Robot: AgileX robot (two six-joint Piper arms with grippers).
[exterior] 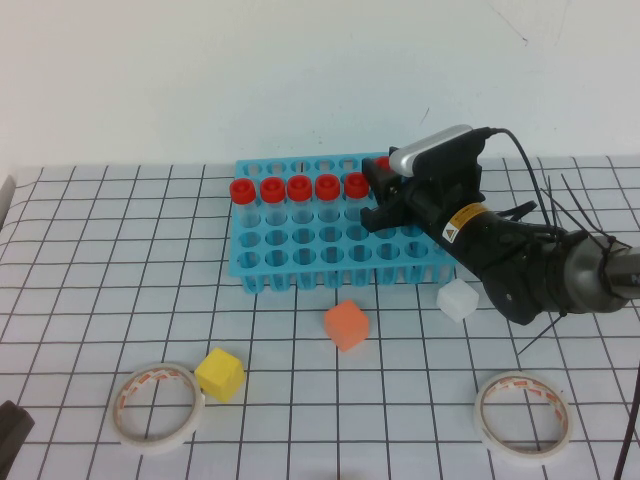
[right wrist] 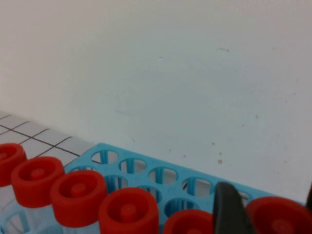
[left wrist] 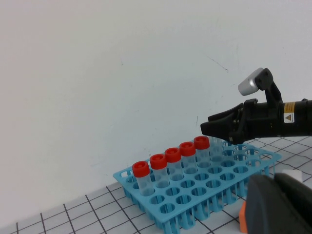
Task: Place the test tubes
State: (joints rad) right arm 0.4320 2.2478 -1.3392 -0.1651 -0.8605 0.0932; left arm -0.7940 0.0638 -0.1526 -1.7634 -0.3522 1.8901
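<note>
A blue test tube rack (exterior: 340,262) stands at mid-table, and five red-capped test tubes (exterior: 300,188) stand upright in a row in its middle holes. My right gripper (exterior: 378,190) reaches over the rack's right end. Its fingers (right wrist: 229,209) flank the red cap of a sixth test tube (right wrist: 280,217), which stands in line with the row. From the left wrist view, that tube's clear body (left wrist: 216,146) hangs under the right gripper (left wrist: 214,129) into the rack (left wrist: 195,204). My left gripper (left wrist: 274,195) is parked at the table's near left corner (exterior: 10,430), shut and empty.
An orange cube (exterior: 347,326) lies in front of the rack, a white cube (exterior: 458,300) lies at its right front, and a yellow cube (exterior: 220,374) lies nearer left. Two tape rolls (exterior: 155,405) (exterior: 521,410) lie near the front edge. Black cables trail off the right arm.
</note>
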